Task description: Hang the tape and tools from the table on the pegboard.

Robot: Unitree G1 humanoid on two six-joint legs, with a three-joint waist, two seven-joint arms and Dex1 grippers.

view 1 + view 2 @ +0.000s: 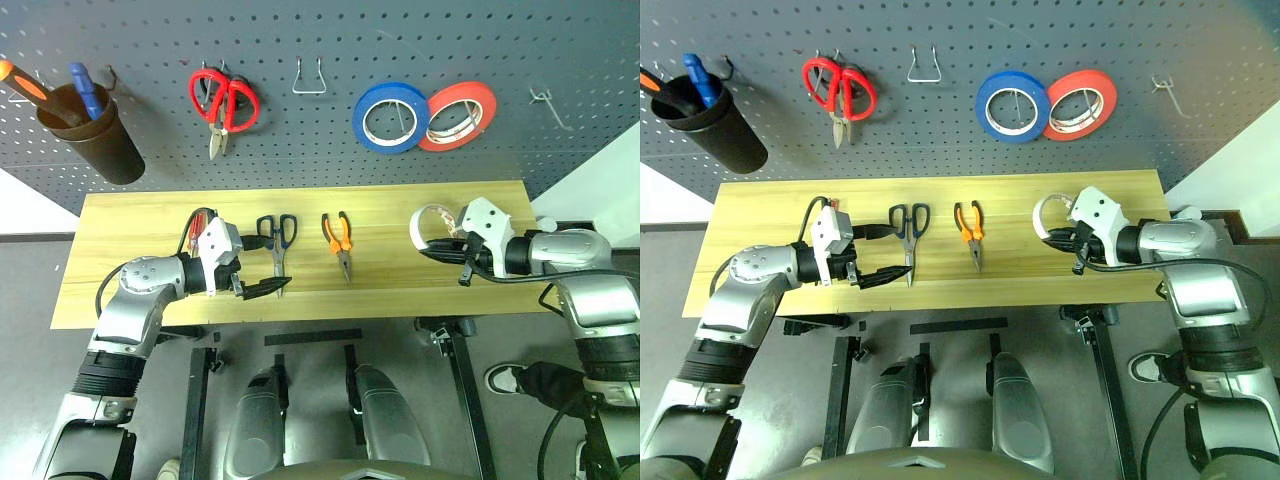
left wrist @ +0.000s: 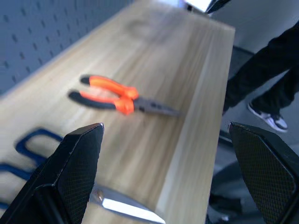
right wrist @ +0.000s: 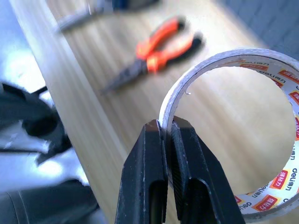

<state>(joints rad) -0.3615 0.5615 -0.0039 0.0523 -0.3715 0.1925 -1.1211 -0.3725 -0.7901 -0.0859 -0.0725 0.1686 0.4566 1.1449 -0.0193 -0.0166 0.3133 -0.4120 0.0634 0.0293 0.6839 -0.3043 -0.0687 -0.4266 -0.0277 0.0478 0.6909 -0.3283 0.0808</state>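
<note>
While the table holds scissors and pliers mid-top, its right end lies bare; right gripper pinches the tape, left gripper gapes wide.

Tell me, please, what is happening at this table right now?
The right gripper is shut on the rim of the whitish tape, holding it above the table. The left gripper is open near the dark scissors, holding nothing. The pliers lie flat mid-table, and a red screwdriver shows behind the left hand. On the pegboard hang red scissors, blue tape, red tape and a cup of screwdrivers.
</note>
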